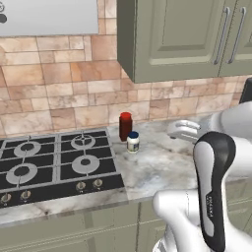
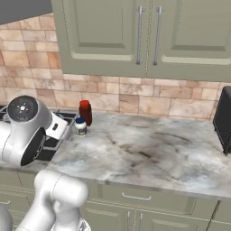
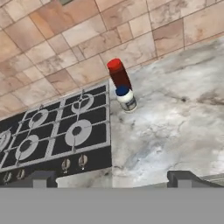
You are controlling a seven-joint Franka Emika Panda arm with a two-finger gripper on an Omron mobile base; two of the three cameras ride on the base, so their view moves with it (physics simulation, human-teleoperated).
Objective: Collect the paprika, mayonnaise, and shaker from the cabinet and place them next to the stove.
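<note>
The paprika (image 1: 125, 125) (image 3: 119, 74) (image 2: 85, 112) stands upright on the marble counter by the stove's right edge. The mayonnaise (image 1: 133, 141) (image 3: 126, 98) (image 2: 80, 127) stands just in front of it, nearly touching. The stove (image 1: 54, 162) (image 3: 57, 131) lies to their left. My gripper (image 3: 113, 179) hovers above the counter's front edge, open and with nothing in it, well short of both containers. Both doors of the cabinet (image 1: 172, 44) (image 2: 135, 36) are shut. The shaker is out of view.
A black appliance (image 2: 223, 119) stands at the counter's far right. A grey range hood (image 1: 49, 17) hangs above the stove. Bare marble counter (image 2: 149, 149) stretches right of the two containers. Drawers (image 2: 135, 197) run below the counter's edge.
</note>
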